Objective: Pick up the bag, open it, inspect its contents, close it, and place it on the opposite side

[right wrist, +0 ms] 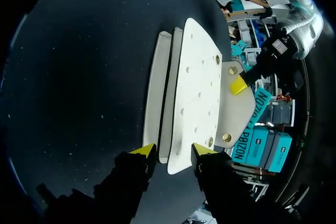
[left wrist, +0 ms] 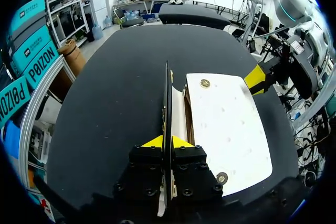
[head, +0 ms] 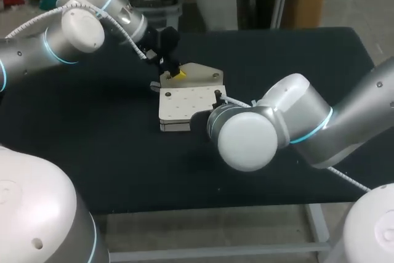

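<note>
The bag [head: 188, 104] lies flat in the middle of the black worktop [head: 92, 133], with its flap [head: 198, 72] on the far side. It is cream and thin, like a card case with a few layers one on top of the other. I think it is light and a bit stiff, so it should not flop much when I lift it. The top looks smooth, so it could slip if I only press on it. My left hand [left wrist: 168, 141] is at the far left corner of the bag. It is pinched tight on a thin dark sheet that I see from the edge, and I think this is one layer of the bag. My right hand [right wrist: 173, 150] is at the right end of the bag, with the ends of the layers right at it, but I cannot tell if it has hold of them. The round metal snaps [left wrist: 205, 83] look like the spots that hold the bag shut. I think the best place to take hold is a thin edge near a snap. One hand should hold the flap and one the body, pulling softly so nothing rips.
</note>
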Available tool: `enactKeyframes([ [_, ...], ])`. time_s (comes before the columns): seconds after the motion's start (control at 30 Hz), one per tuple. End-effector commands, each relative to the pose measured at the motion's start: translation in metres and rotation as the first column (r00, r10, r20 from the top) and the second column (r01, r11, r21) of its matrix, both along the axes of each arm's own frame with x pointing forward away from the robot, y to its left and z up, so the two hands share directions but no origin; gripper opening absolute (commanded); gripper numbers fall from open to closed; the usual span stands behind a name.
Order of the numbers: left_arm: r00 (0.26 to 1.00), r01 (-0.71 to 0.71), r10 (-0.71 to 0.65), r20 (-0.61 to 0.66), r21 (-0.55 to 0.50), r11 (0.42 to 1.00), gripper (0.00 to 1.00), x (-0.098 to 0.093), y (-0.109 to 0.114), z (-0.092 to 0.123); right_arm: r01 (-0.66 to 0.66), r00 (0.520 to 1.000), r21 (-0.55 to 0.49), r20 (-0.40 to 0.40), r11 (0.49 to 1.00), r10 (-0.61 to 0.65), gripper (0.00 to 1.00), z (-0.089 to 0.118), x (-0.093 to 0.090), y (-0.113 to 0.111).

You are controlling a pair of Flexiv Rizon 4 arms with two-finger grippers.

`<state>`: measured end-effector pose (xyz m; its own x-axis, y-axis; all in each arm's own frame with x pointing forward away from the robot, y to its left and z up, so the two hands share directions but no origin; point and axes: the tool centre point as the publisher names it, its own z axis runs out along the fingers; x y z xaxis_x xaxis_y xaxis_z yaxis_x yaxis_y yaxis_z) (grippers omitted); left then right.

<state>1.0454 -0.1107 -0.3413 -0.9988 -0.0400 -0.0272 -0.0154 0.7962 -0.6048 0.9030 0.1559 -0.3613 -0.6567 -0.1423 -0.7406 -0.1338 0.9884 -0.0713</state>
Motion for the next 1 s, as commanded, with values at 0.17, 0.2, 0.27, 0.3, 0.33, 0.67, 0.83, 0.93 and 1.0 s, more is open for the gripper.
enactKeyframes([
  [0.17,1.000,0.019,-0.018,-0.015,0.006,1.000,0.00,0.007,-0.004,-0.006,0.006,1.000,0.001,0.010,1.000,-0.006,0.42,-0.008,0.010,0.004],
  [0.2,1.000,0.021,-0.021,-0.016,0.007,1.000,0.00,0.007,-0.004,-0.006,0.006,1.000,0.002,0.010,1.000,-0.006,0.42,-0.009,0.011,0.004],
  [0.27,1.000,0.026,-0.026,-0.017,0.010,1.000,0.00,0.008,-0.005,-0.007,0.004,1.000,0.003,0.010,1.000,-0.005,0.42,-0.009,0.013,0.003],
  [0.3,0.999,0.029,-0.028,-0.017,0.012,1.000,0.00,0.008,-0.005,-0.007,0.003,1.000,0.003,0.009,1.000,-0.003,0.42,-0.010,0.015,0.003],
  [0.33,0.999,0.031,-0.031,-0.018,0.014,0.999,0.00,0.008,-0.006,-0.007,0.002,1.000,0.005,0.008,1.000,-0.002,0.42,-0.010,0.016,0.003],
  [0.67,0.998,0.049,-0.048,-0.029,0.020,0.999,0.00,0.004,-0.007,-0.012,-0.003,1.000,0.013,0.009,1.000,0.003,0.37,-0.009,0.025,0.006],
  [0.83,0.998,0.059,-0.058,-0.035,0.020,0.998,0.00,0.002,-0.008,-0.014,0.001,1.000,0.016,0.006,1.000,-0.001,0.35,-0.011,0.029,0.007],
  [0.93,0.997,0.062,-0.062,-0.036,0.017,0.998,0.00,0.001,-0.007,-0.015,0.004,1.000,0.018,0.006,1.000,-0.005,0.15,-0.012,0.030,0.008],
  [1.0,0.997,0.066,-0.065,-0.034,0.016,0.998,0.00,-0.001,-0.007,-0.015,0.007,1.000,0.018,0.006,1.000,-0.007,0.00,-0.012,0.030,0.008],
])
